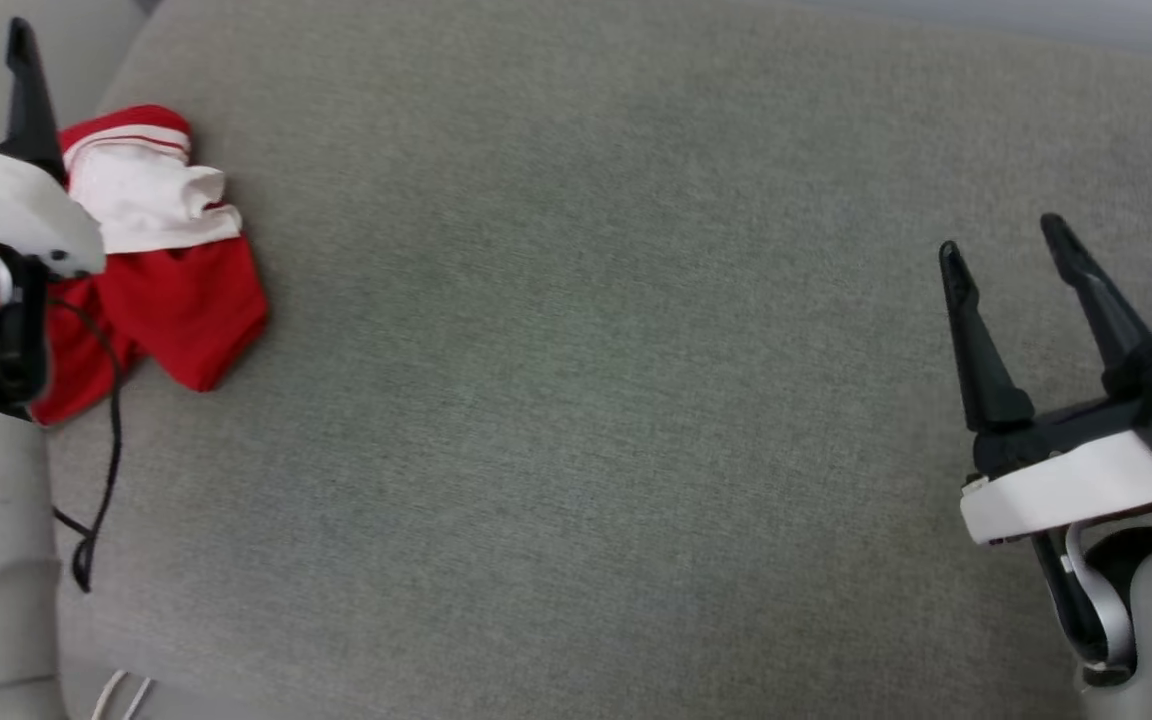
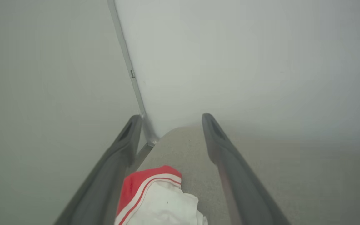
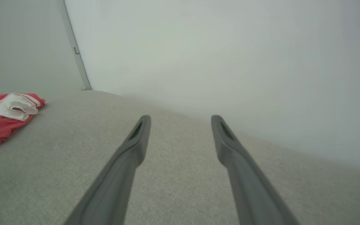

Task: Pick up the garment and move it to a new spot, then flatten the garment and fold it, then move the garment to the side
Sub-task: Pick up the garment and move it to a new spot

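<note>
Red and white, the garment (image 1: pixel 171 290) lies crumpled at the left edge of the grey fabric surface (image 1: pixel 586 350), a white sleeve bunched on top. I see my left gripper (image 2: pixel 171 120) over it, fingers spread wide, the cloth lying below them unpinched. My right gripper (image 1: pixel 1002 242) hangs well apart at the right, likewise spread, holding nothing.

Cloth-covered desk (image 1: pixel 636 350) against a pale wall (image 3: pixel 214 47)
Grey woven cloth, softly and evenly lit; a thin metal strip (image 2: pixel 130 72) runs up the wall from the desk's far corner
</note>
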